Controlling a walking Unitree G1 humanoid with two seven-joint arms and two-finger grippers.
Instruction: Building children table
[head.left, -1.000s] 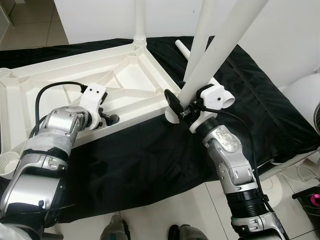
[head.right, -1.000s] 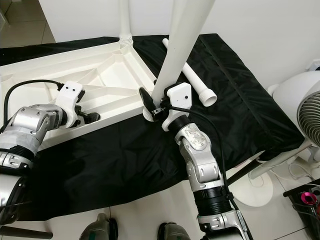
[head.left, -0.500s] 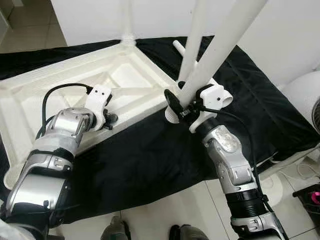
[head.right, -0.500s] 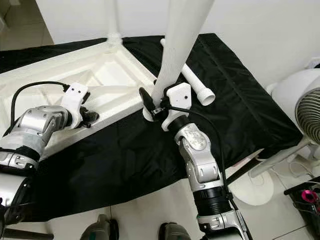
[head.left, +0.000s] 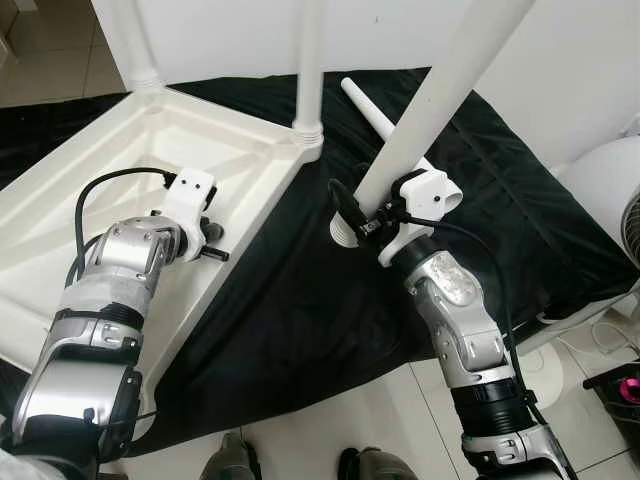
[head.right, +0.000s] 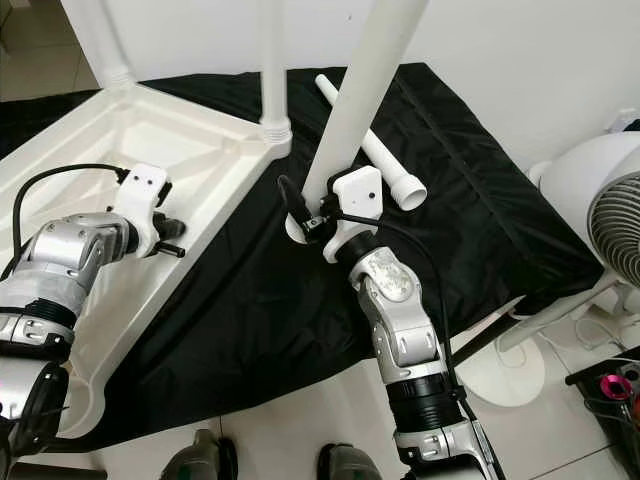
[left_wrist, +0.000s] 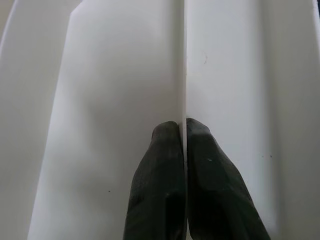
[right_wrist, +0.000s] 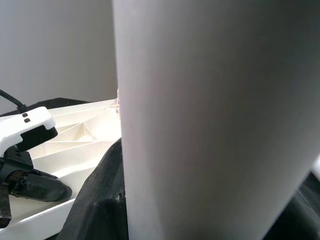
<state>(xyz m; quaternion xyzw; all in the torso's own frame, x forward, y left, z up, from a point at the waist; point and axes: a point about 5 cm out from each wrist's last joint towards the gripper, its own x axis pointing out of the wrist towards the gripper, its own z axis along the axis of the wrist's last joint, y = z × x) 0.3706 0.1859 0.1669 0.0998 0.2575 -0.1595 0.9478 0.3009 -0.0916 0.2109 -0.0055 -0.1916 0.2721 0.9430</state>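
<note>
The white table top (head.left: 120, 170) lies upside down on a black cloth (head.left: 300, 300). One white leg (head.left: 309, 70) stands in its far right corner and another (head.left: 130, 40) in its far left corner. My left gripper (head.left: 214, 249) is shut on a thin rib (left_wrist: 183, 60) of the table top near its long rim. My right gripper (head.left: 360, 216) is shut on a third white leg (head.left: 430, 100) close to its ribbed end. That leg rises slanted to the upper right, with its end just above the cloth, right of the table top. A loose leg (head.left: 375, 115) lies on the cloth behind it.
A white fan (head.right: 600, 210) on a round base stands on the tiled floor to the right. A white wall runs behind the cloth. My feet (head.left: 230, 465) are at the cloth's near edge.
The table top, held by my left gripper, has swung round, so its leg corner now lies farther from the right arm and a second fitted leg has come into view. The right arm has stayed put.
</note>
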